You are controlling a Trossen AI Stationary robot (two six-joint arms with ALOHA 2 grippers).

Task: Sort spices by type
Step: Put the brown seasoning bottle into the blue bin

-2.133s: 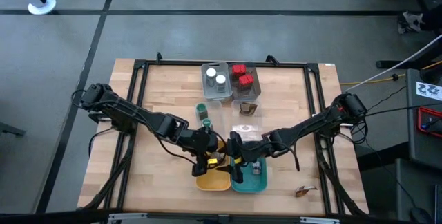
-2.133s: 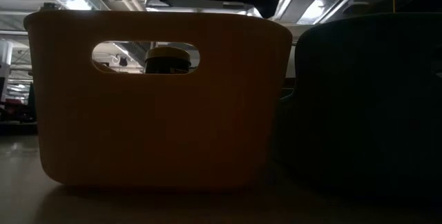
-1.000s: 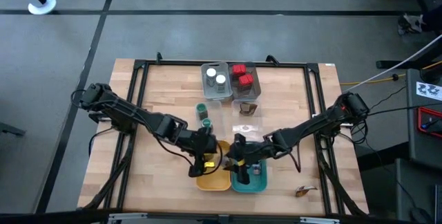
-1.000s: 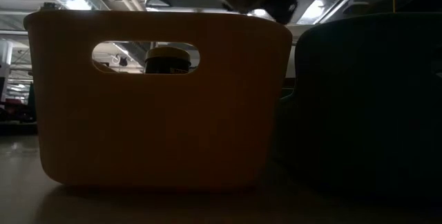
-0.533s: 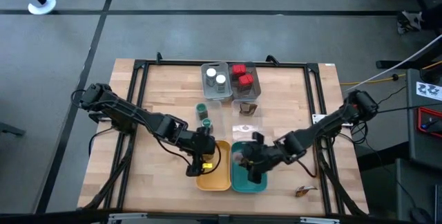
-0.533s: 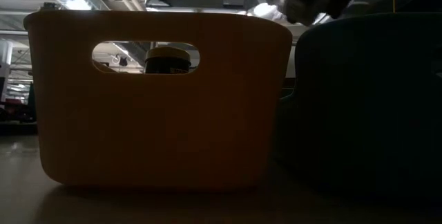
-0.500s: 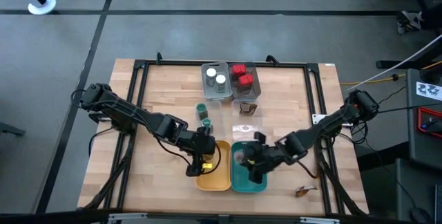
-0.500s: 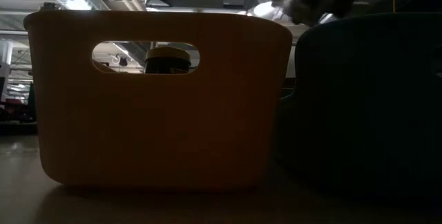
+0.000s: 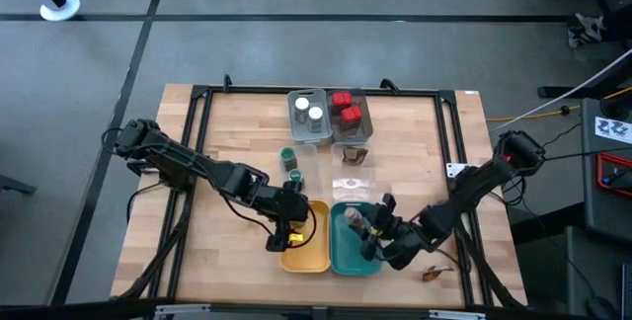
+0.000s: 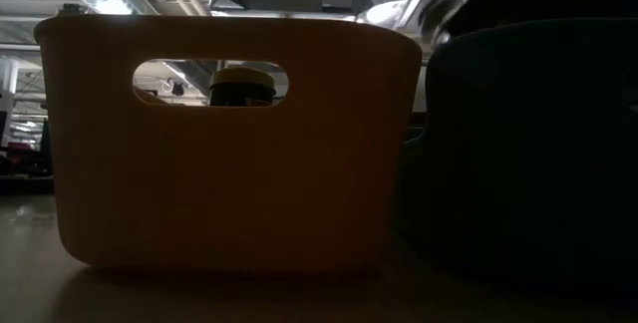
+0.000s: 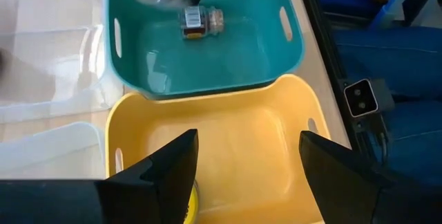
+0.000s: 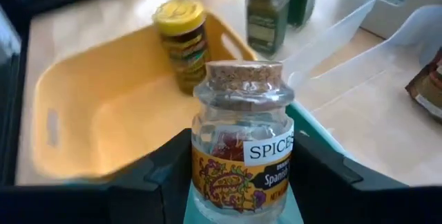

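Wood table: both arms reach in toward the near-centre trays.
Yellow tray: sits touching the teal tray; seen as a dark wall w/ handle slot in low view.
Clear trays: at far centre; white-lid jars held in one, red tins in the next.
L gripper: over yellow tray, fingers apart, nothing seen between them.
R gripper: over teal tray, fingers clamped on cork jar, held upright.
Yellow-lid jar: stood upright in yellow tray, at the wall nearest the green jars.
Green-lid jars: two, in a clear tray just behind yellow tray.
Small jar: lying on its side in teal tray.
Brown packet: on table to the right of teal tray.
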